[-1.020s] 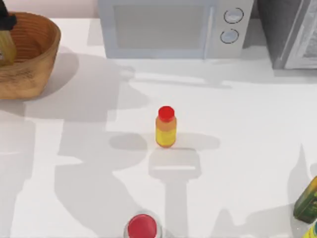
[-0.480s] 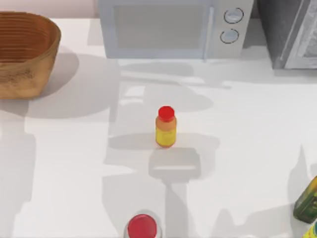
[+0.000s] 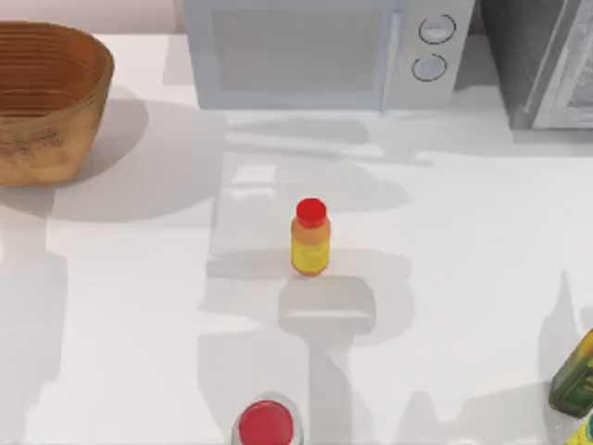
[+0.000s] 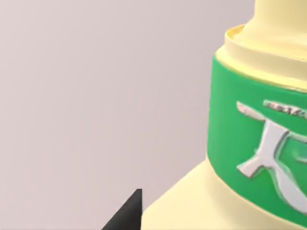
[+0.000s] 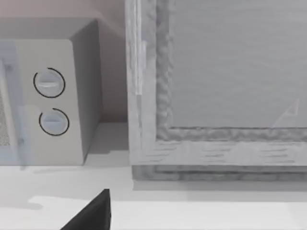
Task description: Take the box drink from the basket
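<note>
The white table (image 3: 139, 306) carries a microwave (image 3: 324, 51) along its back edge, with a grey cabinet (image 3: 547, 60) beside it at the back right. The woven basket (image 3: 51, 139) sits at the back left corner; the part of its inside that I can see from above is bare.

My left wrist view is close against the box drink (image 4: 259, 143): pale cream body, green band with white lettering, a stepped cream shoulder above the band. Behind it is only plain wall, so I judge the drink is lifted well clear of the basket and held up off the table. One dark fingertip (image 4: 127, 213) of my left claw shows at the drink's base. I cannot tell how far the claw is open, nor confirm the grip directly; the drink's closeness to the wrist suggests it is being held.

Orientation: the band runs slightly slanted across the wrist view, and the neck lies away from the fingertip. I judge the long axis roughly upright, a little tilted.

A small yellow bottle with a red cap (image 3: 310, 239) stands mid-table. A dark green carton (image 3: 574, 375) leans at the right edge.

My right arm is parked facing the microwave and cabinet, one dark fingertip (image 5: 93, 213) in sight; its opening I cannot tell.
</note>
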Robot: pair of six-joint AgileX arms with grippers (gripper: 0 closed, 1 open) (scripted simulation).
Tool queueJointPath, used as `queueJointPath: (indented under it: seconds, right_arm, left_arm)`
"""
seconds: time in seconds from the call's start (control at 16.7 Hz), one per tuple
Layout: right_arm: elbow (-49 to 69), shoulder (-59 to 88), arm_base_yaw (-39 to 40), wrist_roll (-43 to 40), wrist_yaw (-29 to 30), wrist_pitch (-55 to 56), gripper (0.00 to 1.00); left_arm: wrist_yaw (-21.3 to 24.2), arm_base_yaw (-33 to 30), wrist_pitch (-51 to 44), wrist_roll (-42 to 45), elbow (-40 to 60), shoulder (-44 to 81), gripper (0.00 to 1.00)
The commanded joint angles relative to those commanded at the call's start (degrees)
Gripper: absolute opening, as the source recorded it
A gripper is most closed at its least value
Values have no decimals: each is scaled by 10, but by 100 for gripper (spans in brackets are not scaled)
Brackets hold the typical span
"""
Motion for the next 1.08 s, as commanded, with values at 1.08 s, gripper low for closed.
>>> queueJointPath:
  seconds: [1.08]
  right_arm:
    - [0,0,0,0,0,0,100]
  left_arm:
    - [-75,-64,-252,-9,-518,-815,0]
